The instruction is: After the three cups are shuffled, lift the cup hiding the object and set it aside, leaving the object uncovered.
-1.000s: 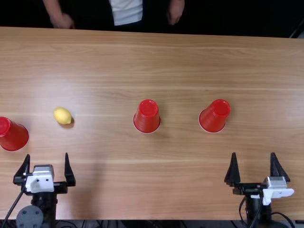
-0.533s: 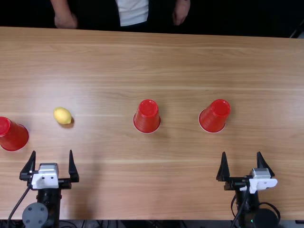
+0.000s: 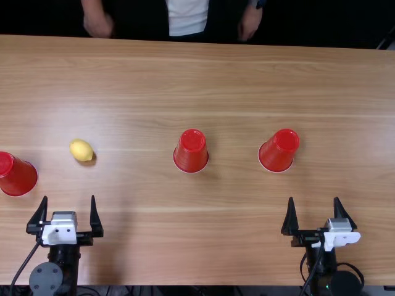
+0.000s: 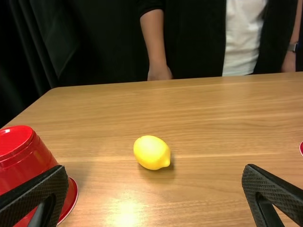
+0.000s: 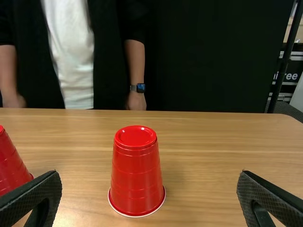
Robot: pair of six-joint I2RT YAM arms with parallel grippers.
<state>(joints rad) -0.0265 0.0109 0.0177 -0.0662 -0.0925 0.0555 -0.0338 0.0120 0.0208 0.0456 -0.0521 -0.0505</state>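
Here, at the lower left of the top view, the left tool (image 3: 68, 200) sits by the near edge of the bench (image 3: 247, 80). Its two fingers are spread wide and nothing is between them. At the lower right the right tool (image 3: 313, 201) is just as wide open and also grips nothing. A little farther in, at the left edge of the frame, the left cup (image 3: 15, 174) stands upside down on its rim, partly cut off by the frame and apart from the left tool. Beyond it and to its right the lemon (image 3: 81, 150) lies uncovered on the wood, left of centre, near the left cup but not touching it. It sits ahead of the left tool, roughly in line with the gap between its fingers. At about the same depth the middle cup (image 3: 191, 151) stands upside down near the centre of the frame, well apart from the lemon. The right cup (image 3: 279, 150), also upside down, stands right of centre, ahead of the right tool and slightly toward the middle.
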